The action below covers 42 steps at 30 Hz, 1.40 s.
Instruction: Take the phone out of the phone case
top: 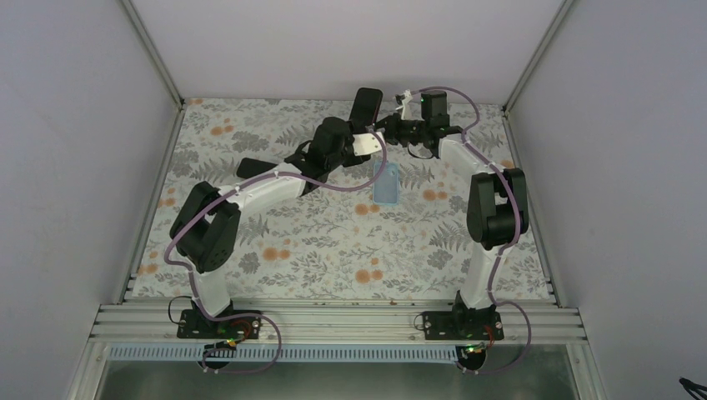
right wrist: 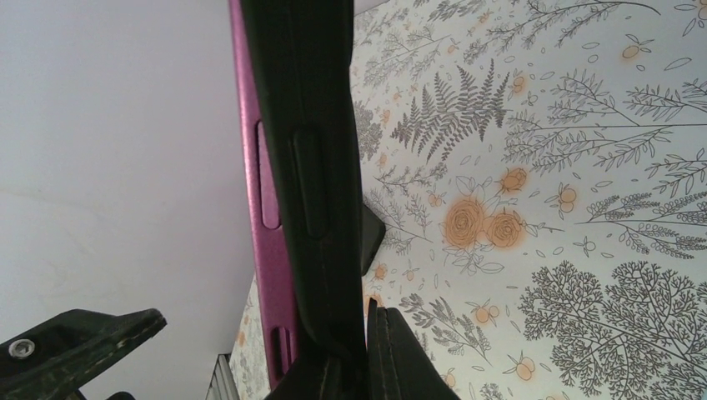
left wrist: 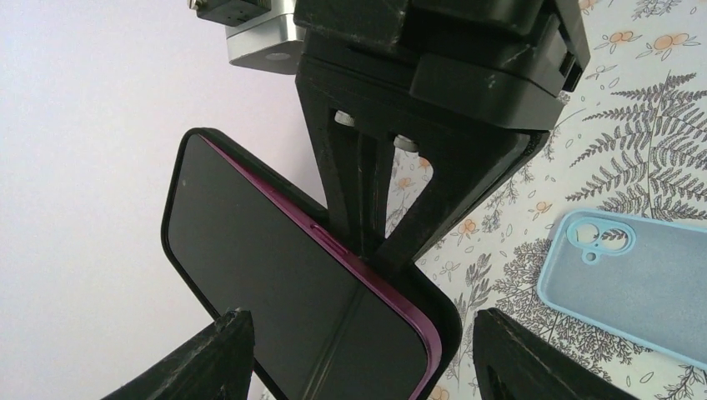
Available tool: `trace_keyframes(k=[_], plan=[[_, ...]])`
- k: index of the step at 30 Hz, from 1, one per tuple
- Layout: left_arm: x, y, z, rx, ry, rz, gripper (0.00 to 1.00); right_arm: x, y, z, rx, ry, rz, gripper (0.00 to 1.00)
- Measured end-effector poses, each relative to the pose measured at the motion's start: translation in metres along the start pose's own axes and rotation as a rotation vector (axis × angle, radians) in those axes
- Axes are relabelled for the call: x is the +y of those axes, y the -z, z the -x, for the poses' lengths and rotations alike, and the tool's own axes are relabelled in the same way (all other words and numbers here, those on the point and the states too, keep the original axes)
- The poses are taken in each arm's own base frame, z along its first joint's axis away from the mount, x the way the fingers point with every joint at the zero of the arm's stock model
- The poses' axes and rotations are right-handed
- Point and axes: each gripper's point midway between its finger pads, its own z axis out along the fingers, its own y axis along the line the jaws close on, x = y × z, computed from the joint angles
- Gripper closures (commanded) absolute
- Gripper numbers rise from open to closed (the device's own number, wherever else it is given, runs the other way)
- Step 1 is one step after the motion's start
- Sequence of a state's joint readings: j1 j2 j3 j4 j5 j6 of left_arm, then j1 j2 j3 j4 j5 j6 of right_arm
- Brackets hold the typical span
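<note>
The light blue phone case (top: pixel 386 182) (left wrist: pixel 634 275) lies flat and alone on the floral table, its camera cut-out showing. My right gripper (top: pixel 388 127) (right wrist: pixel 358 333) is shut on the side wall of a black shell. It holds up a dark-screened phone with a purple rim (left wrist: pixel 283 283) (top: pixel 365 107) inside that shell. My left gripper (left wrist: pixel 363 358) (top: pixel 360 132) stands open just in front of that screen, its fingers (left wrist: pixel 221 358) on either side of the lower end and not touching. A flat black slab (top: pixel 254 164), perhaps the phone, lies left, partly behind my left arm.
Pale walls and metal frame posts close in the table at the back and on both sides. A dark rounded corner (right wrist: pixel 372 237) shows on the table behind the held phone. Cables loop along both arms.
</note>
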<state>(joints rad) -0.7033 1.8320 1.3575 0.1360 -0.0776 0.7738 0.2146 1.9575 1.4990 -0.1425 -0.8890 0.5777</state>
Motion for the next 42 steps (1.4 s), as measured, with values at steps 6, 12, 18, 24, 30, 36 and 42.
trace_keyframes(k=[6, 12, 18, 24, 30, 36, 42], plan=[[0.001, -0.004, -0.003, 0.015, 0.0, 0.014, 0.34, 0.002, 0.0, 0.001, 0.0, 0.008, 0.011, 0.97], [0.006, -0.012, -0.011, 0.039, 0.012, 0.031, 0.35, 0.004, 0.001, 0.002, -0.007, 0.014, 0.014, 0.97], [0.011, -0.013, -0.01, 0.033, 0.032, 0.043, 0.35, 0.008, 0.003, 0.007, -0.026, 0.028, 0.016, 0.97], [0.013, -0.013, -0.011, 0.033, 0.034, 0.047, 0.36, 0.008, 0.003, 0.008, -0.034, 0.032, 0.012, 0.97], [0.017, -0.013, -0.012, 0.031, 0.037, 0.057, 0.36, 0.009, 0.003, 0.01, -0.042, 0.04, 0.011, 0.97], [0.019, -0.012, -0.014, 0.03, 0.038, 0.056, 0.48, 0.01, 0.004, 0.014, -0.062, 0.058, 0.007, 0.97], [0.026, -0.011, -0.019, 0.038, 0.042, 0.067, 0.52, 0.012, 0.005, 0.017, -0.076, 0.071, 0.004, 0.97]])
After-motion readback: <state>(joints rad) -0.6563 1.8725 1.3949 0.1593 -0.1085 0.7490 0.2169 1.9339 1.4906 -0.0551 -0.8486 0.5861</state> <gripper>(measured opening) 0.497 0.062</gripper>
